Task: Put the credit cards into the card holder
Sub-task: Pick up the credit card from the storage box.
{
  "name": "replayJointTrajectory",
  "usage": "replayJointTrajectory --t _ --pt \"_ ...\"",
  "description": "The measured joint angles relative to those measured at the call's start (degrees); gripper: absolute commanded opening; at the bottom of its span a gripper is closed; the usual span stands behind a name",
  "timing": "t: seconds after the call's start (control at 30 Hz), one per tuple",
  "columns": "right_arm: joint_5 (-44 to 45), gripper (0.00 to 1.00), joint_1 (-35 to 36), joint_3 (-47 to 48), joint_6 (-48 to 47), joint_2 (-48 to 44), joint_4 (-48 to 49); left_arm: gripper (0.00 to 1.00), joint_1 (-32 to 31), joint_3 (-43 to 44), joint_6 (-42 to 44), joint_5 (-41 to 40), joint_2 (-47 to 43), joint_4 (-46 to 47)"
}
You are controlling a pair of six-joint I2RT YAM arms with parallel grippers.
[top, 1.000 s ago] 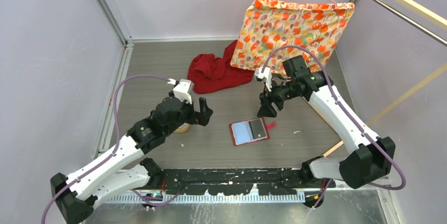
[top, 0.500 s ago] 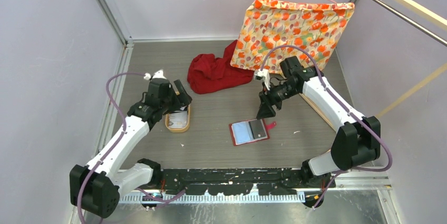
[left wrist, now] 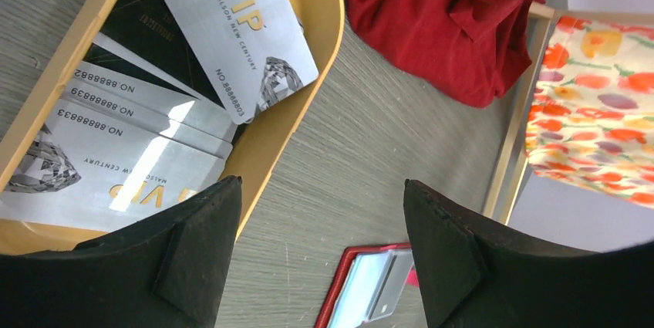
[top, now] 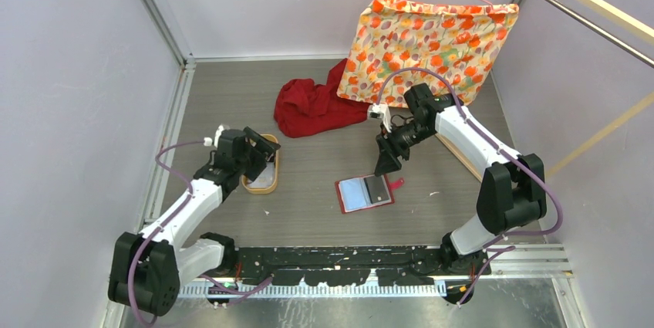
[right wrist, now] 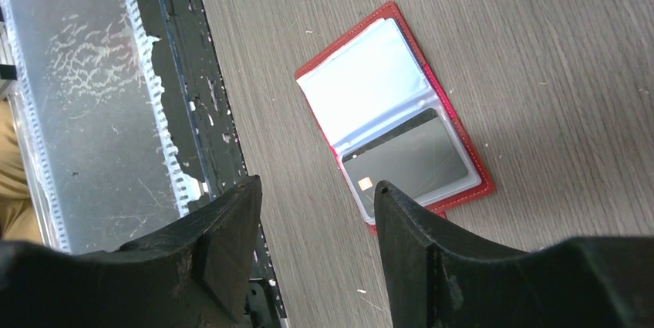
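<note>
The red card holder (top: 365,192) lies open on the table in front of the arms, a pale clear pocket on its left half and a dark card in its right half; it also shows in the right wrist view (right wrist: 397,116) and in the left wrist view (left wrist: 370,285). Several whitish VIP credit cards (left wrist: 162,96) and dark ones lie in the tan oval tray (top: 261,175). My left gripper (top: 261,146) hovers over the tray, open and empty. My right gripper (top: 383,164) hangs just behind the card holder, open and empty.
A crumpled red cloth (top: 312,106) lies at the back centre. A floral patterned cloth (top: 428,42) hangs on a hanger behind the right arm, with wooden bars at the right. The black rail with the arm bases (top: 339,262) runs along the near edge.
The left arm has come down and a little to the left, and its gripper now sits over the tray. The right arm's elbow has swung in; its gripper stays behind the card holder.
</note>
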Motion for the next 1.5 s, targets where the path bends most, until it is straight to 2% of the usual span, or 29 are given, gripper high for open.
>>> replayJointTrajectory --t 0.6,1.03,1.5 --pt "0.0 0.59 0.0 0.3 -2.0 0.7 -1.9 0.75 5.1 -8.4 -4.4 4.7 3.1 14.8" --pt "0.0 0.59 0.0 0.7 -2.6 0.8 -2.4 0.75 5.2 -10.0 -6.1 5.5 7.1 21.9" --pt "0.0 0.59 0.0 0.9 -2.8 1.2 -2.8 0.74 5.2 -11.0 -6.4 5.4 7.6 24.7"
